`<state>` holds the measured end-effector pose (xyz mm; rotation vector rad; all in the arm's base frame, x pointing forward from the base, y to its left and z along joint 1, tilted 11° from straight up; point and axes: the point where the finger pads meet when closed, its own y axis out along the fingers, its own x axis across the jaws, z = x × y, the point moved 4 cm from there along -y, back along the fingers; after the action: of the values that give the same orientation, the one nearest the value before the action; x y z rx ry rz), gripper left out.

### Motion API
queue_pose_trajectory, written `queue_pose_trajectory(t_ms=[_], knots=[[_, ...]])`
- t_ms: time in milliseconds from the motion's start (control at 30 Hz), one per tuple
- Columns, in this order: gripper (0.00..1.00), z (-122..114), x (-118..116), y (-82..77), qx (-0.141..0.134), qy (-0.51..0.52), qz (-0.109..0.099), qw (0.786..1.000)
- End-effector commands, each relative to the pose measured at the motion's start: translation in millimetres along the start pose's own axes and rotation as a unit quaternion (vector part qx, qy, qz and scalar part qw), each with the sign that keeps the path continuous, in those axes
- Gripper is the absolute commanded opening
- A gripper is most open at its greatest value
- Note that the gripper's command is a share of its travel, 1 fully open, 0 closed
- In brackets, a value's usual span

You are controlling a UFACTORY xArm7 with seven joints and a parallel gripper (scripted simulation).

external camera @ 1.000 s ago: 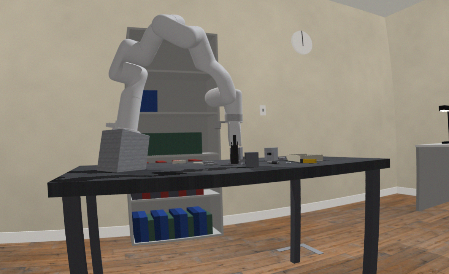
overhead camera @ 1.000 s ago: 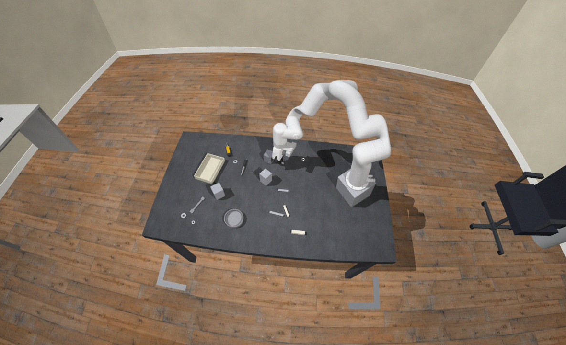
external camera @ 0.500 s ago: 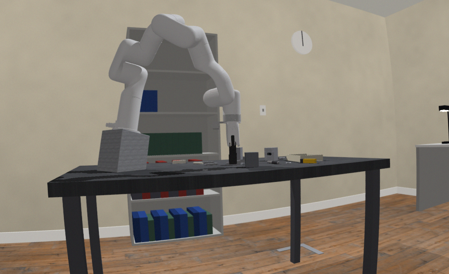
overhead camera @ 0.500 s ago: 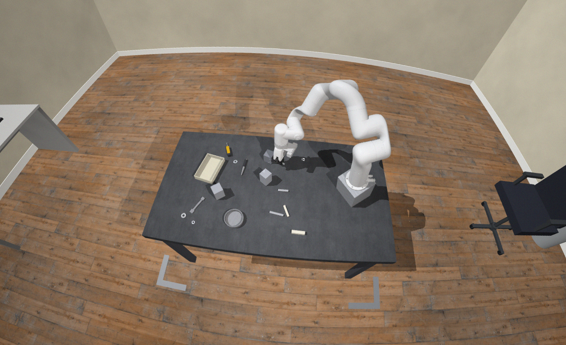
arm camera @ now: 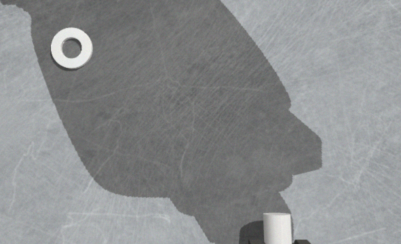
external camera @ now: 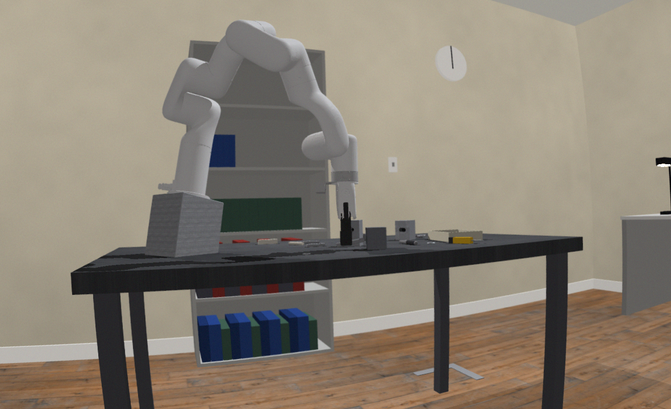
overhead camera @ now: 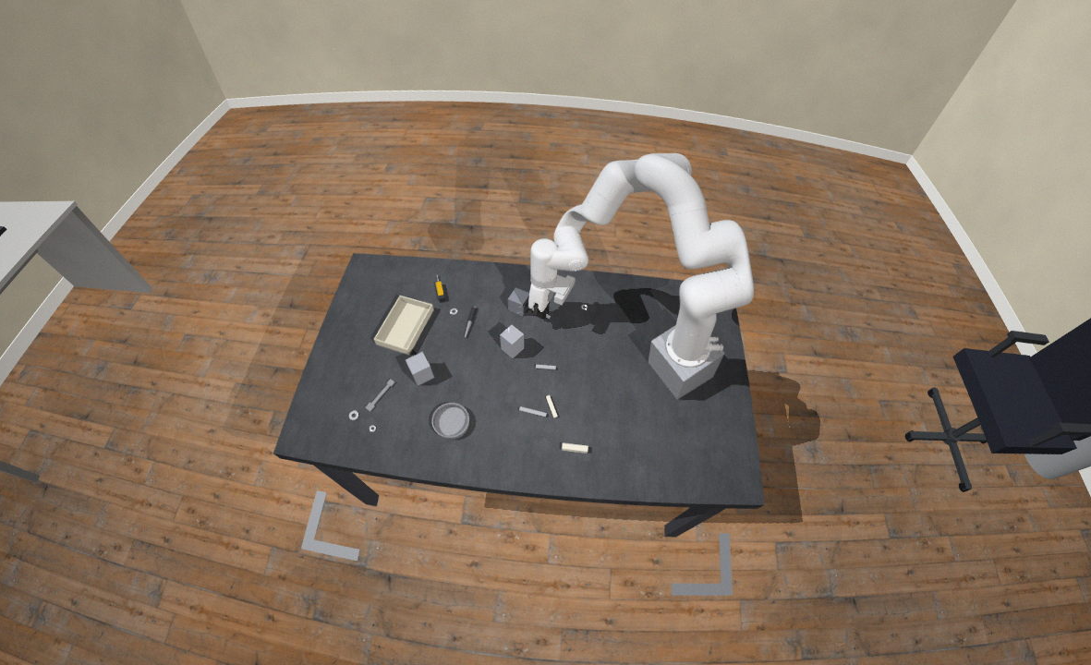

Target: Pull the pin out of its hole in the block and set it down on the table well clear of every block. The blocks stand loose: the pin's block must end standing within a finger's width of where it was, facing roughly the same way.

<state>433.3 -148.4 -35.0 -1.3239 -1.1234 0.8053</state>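
Observation:
My gripper reaches straight down to the table and is shut on the pin, a short white cylinder. Only the pin's free end shows, at the bottom edge of the wrist view, low over the table. The pin's grey block stands right beside the fingers, on their left in the top view. The wrist view does not show the block, and I cannot tell whether the pin's other end is still in the hole. Two more grey blocks stand nearer the table's middle.
A white washer lies just right of the gripper. A beige tray, a yellow-handled tool, a round dish and loose pegs and bolts lie about. The arm's base stands at the right.

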Motion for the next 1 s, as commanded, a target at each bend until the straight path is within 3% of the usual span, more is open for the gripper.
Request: queue_pose_trajectory(t_ms=[0,967], knots=[[0.0,-2.2,-0.5,-1.4,-0.002,0.0,0.0,1.0],[0.0,4.3,-0.6,-0.3,-0.003,0.0,0.0,1.0]])
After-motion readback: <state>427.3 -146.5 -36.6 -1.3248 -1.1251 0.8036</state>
